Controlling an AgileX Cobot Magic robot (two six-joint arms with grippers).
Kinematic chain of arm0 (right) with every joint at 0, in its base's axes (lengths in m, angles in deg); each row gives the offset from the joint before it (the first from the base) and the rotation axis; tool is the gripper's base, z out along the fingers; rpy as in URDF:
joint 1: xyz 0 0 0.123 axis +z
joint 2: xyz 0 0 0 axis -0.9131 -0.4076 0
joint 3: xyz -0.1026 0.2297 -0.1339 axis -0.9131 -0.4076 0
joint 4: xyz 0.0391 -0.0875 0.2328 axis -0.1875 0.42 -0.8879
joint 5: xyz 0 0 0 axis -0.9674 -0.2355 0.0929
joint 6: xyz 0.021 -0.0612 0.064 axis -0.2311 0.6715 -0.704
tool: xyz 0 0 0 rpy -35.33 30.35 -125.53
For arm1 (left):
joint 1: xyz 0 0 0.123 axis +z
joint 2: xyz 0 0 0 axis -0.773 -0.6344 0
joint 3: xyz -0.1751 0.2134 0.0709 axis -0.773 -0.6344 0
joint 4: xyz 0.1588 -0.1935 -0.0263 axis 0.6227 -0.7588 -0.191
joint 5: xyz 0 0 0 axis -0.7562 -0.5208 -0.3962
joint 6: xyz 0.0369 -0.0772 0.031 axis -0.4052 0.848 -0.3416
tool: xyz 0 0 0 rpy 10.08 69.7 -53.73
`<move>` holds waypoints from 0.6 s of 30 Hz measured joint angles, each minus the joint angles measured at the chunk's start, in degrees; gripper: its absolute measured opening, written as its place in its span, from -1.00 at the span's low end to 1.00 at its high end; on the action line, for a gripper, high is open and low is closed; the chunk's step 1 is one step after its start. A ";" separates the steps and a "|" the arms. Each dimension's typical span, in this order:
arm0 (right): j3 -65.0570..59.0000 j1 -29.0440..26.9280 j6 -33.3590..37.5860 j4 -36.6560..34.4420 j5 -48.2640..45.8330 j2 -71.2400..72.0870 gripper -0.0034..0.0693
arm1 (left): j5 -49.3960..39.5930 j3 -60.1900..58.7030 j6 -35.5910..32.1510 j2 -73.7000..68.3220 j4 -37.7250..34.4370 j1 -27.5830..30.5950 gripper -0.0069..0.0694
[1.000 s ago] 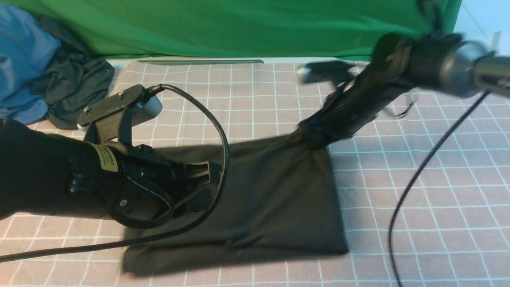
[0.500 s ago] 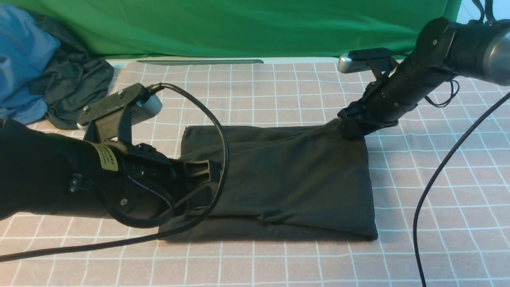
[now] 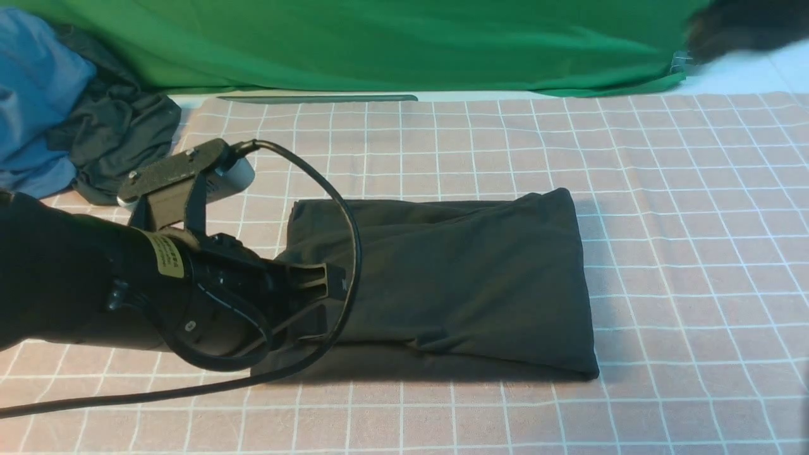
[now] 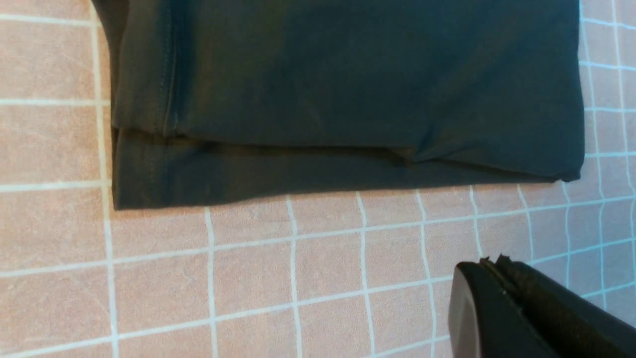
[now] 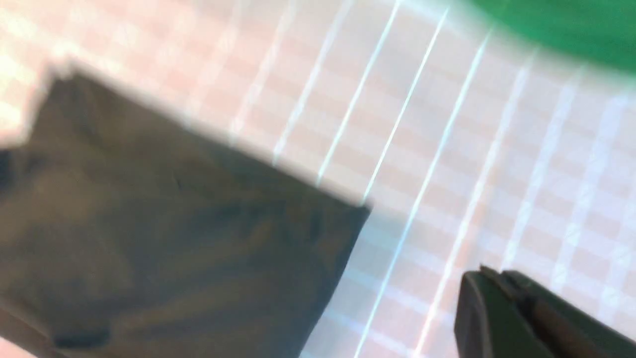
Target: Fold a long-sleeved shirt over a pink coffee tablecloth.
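Observation:
The black long-sleeved shirt (image 3: 455, 278) lies folded into a flat rectangle on the pink coffee tablecloth (image 3: 695, 253); its print and neck label are hidden. My left gripper (image 3: 335, 284) hovers over the shirt's left end, shut on nothing. In the left wrist view its shut tip (image 4: 489, 263) hangs over bare tablecloth (image 4: 248, 278), apart from the shirt's layered edge (image 4: 348, 89). Of my right arm (image 3: 746, 25), only a dark blur shows at the far right top. The right wrist view is blurred: the shut right gripper (image 5: 489, 273) is over the tablecloth (image 5: 447, 124), apart from the shirt's corner (image 5: 164, 248).
A blue cloth (image 3: 31, 95) and a smaller dark grey garment (image 3: 120, 139) are heaped at the far left. Plain green fabric (image 3: 379, 44) hangs along the back. The left arm's black cable (image 3: 351, 215) loops over the shirt's left part.
My right gripper dragged the shirt's far corner to the right, let go of it and withdrew up and to the right. The shirt now lies flat. The left arm barely moved.

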 joint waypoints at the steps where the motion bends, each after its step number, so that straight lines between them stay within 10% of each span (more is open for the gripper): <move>1: 0.00 0.00 -0.21 0.00 0.17 2.86 -0.80 | -0.14 0.00 0.00 0.14 0.00 0.00 -0.78; 18: -45.89 0.00 -1.80 2.72 39.46 64.33 -0.80 | 6.13 -5.53 -0.82 22.93 2.45 0.00 -0.78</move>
